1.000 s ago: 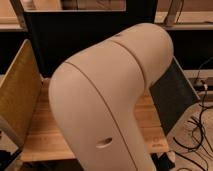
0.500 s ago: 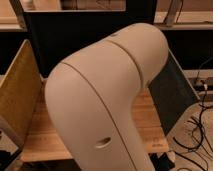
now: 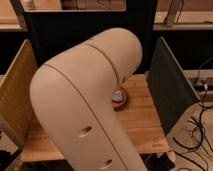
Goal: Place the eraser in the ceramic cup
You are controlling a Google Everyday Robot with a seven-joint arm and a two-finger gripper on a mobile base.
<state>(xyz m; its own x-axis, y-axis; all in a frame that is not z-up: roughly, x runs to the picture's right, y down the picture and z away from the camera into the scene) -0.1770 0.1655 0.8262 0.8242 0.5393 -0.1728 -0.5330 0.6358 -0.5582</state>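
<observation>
Camera view: most of the scene is blocked by the robot's cream-coloured arm (image 3: 90, 105), bent at the elbow across the near side of a wooden tabletop (image 3: 142, 122). The gripper is not seen anywhere in the shot, presumably hidden behind or below the arm, so how wide it stands and whether anything is held cannot be told. Neither the eraser nor the ceramic cup can be identified, and their positions cannot be given.

The only container glimpsed is a reddish-brown bowl (image 3: 121, 102), its edge visible just right of the arm at mid-table, with a bluish patch lying in it; whether these are the cup and the eraser cannot be made out.

The tabletop is flanked by a yellow panel (image 3: 14, 95) on the left and a dark panel (image 3: 170, 90) on the right, with cables (image 3: 200, 127) trailing beyond.

An eraser is judged light, firm and unbreakable, best pinched across its narrower sides. A ceramic cup is judged fragile and easily tipped.
</observation>
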